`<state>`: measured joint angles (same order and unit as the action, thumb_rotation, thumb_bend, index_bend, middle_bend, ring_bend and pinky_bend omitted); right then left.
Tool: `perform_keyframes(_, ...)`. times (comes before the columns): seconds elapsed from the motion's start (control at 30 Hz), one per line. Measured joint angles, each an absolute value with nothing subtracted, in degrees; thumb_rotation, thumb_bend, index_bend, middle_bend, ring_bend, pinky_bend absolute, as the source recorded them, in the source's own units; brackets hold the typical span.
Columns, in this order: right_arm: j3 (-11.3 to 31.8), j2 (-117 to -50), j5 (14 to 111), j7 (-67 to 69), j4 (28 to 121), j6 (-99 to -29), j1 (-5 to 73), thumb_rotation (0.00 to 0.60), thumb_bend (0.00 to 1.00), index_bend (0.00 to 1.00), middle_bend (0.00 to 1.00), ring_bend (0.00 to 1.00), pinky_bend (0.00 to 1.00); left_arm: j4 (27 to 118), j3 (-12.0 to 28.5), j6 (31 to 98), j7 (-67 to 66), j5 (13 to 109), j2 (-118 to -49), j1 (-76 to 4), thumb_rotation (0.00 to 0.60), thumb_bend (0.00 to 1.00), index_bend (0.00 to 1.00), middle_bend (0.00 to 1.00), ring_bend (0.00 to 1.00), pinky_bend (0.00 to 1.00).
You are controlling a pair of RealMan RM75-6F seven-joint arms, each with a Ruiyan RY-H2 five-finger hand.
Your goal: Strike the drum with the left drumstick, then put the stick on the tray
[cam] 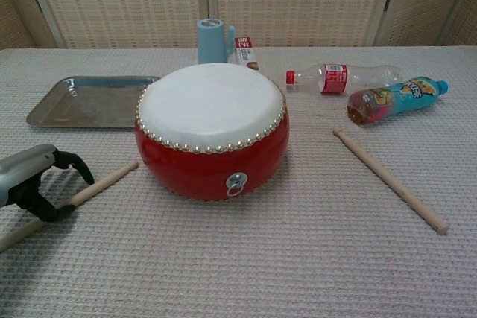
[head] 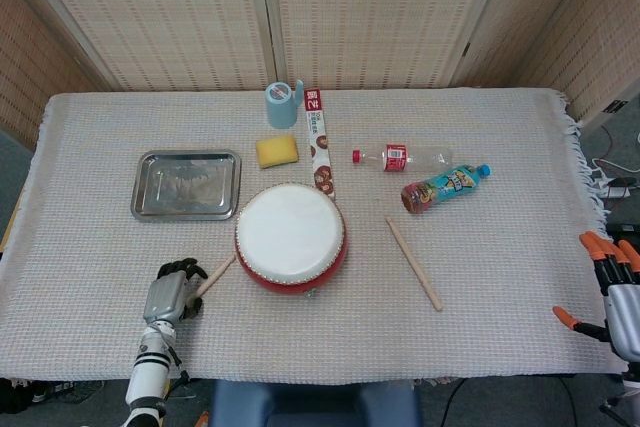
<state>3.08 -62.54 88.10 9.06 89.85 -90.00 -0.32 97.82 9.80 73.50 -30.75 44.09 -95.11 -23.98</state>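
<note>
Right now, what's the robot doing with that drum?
The left robot hand is curled over the thin wooden drumstick lying on the cloth left of the round red drum with a white top, getting a grip on it. It hasn't lifted it. The shiny metal tray waits empty. The right robot hand idles at the table's edge.

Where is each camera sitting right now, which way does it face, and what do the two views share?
Head view: high above the near table edge, looking down; shows the left hand over the left drumstick and the right hand off the table's right end.
Chest view: low at the near edge, facing the drum level-on; only the left hand shows.
Shared: drum, tray, both sticks, bottles.
</note>
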Motion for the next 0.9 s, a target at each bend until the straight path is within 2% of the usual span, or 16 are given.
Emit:
perform_keyframes(0.13,3.1,-62.6,88.2,9.3,89.7,-90.0,-0.4,0.600,0.02,0.00,0.05,0.00,0.00,98.4,9.4,73.4,-30.6,43.6,-94.3,-23.6,0.600,0.38,0.44,0.17,0.10,0.06)
perform_keyframes(0.53,2.9,-62.4,88.5,9.6,89.9,-90.6,-0.7,0.600,0.02,0.00,0.05,0.00,0.00,98.9,8.3,74.2,-31.0,45.4,-95.6,-23.9,0.600,0.39,0.43,0.17,0.10,0.06)
perform_keyframes(0.7,2.9,-62.3,88.4,9.7,89.9,-90.8,-0.9,0.600,0.02,0.00,0.05,0.00,0.00,98.0,8.6,74.9,-33.4,45.3,-96.8,-24.7,0.600,0.33,0.38,0.15,0.10,0.06)
perform_keyframes(0.9,2.9,-62.2,88.3,9.7,90.0,-90.8,-1.0,0.600,0.02,0.00,0.05,0.00,0.00,97.3,9.2,75.5,-34.9,44.3,-98.0,-25.4,0.600,0.32,0.39,0.15,0.10,0.06)
